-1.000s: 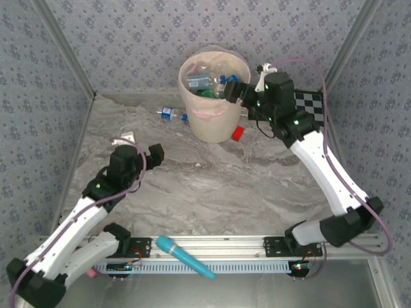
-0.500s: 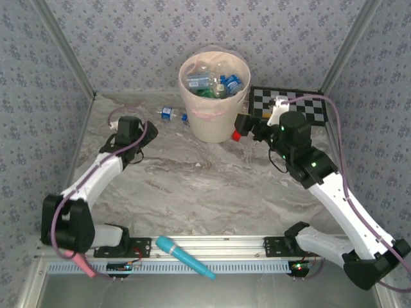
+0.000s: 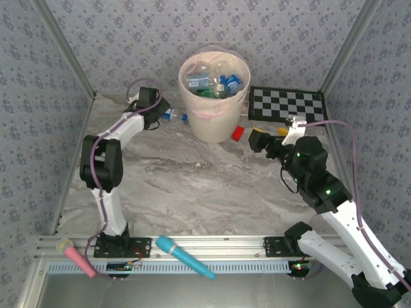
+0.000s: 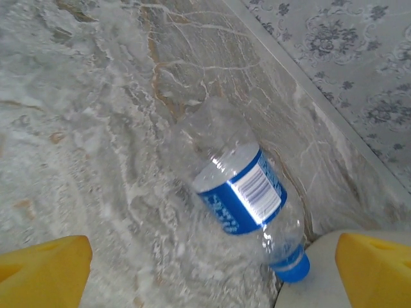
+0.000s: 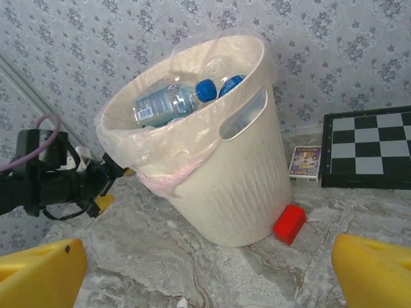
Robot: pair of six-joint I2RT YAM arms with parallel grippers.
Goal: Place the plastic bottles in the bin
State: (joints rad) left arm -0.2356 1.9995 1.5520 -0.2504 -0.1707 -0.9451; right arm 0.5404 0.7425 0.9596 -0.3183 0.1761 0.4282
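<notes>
Bin [image 3: 215,125]: holds a heap of bottles [image 3: 212,82], clear with blue caps, some green showing; top of the heap sits near the rim. One clear bottle with a blue label [image 4: 241,192] lies on its side on the table [image 3: 212,186], cap end just beside the bin's left base. It is the one bottle seen outside.

Left gripper [image 3: 156,108]: fingers spread wide, empty, hanging over that bottle.

Right gripper [image 5: 205,269]: also spread, empty, facing the bin, red block [image 5: 289,224] near.

Judgement: nearly done; one pick and drop left.
</notes>
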